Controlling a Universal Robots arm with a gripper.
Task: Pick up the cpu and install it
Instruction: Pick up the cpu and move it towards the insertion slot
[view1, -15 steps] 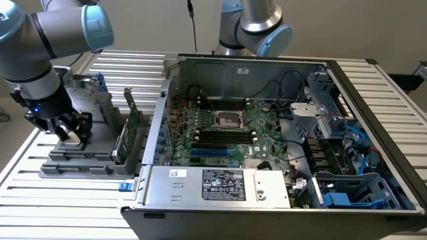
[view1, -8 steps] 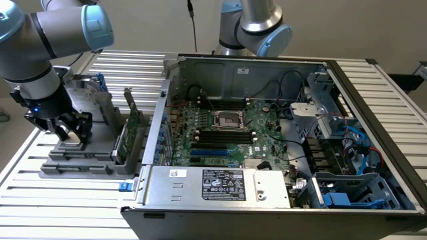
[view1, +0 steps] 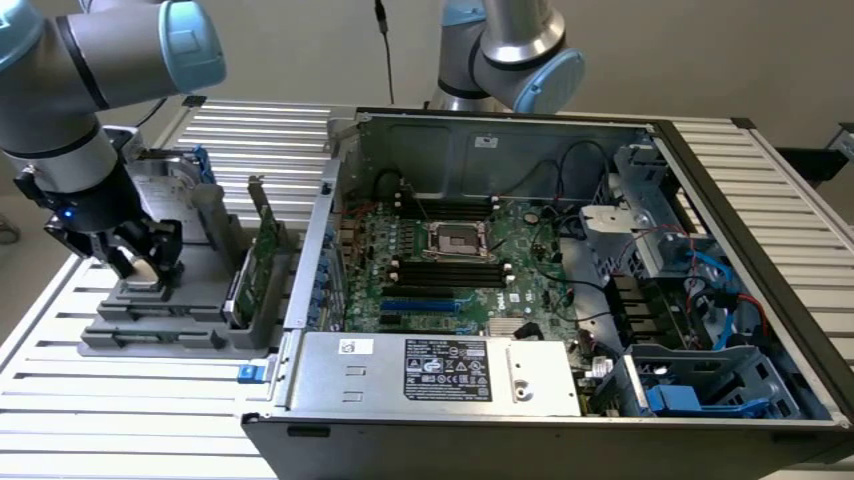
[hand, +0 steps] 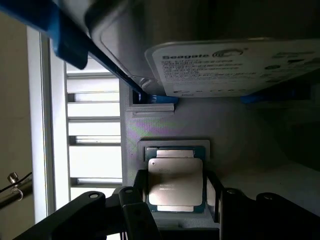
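So the fingers (hand: 215, 197) are spread open, one on each side of the cpu (hand: 175, 182), and not clamped on it as far as I can see. The cpu's lying flat in its little pocket in the grey holder (hand: 225, 130), silver top up. Just past it on the same holder there's a hard drive (hand: 225, 70) with a white label. The holder sits on the slatted surface (view1: 107, 400). Off to the exterior view's right is the open PC case (view1: 534, 440), with its motherboard socket (view1: 451, 238) well apart from the cpu.
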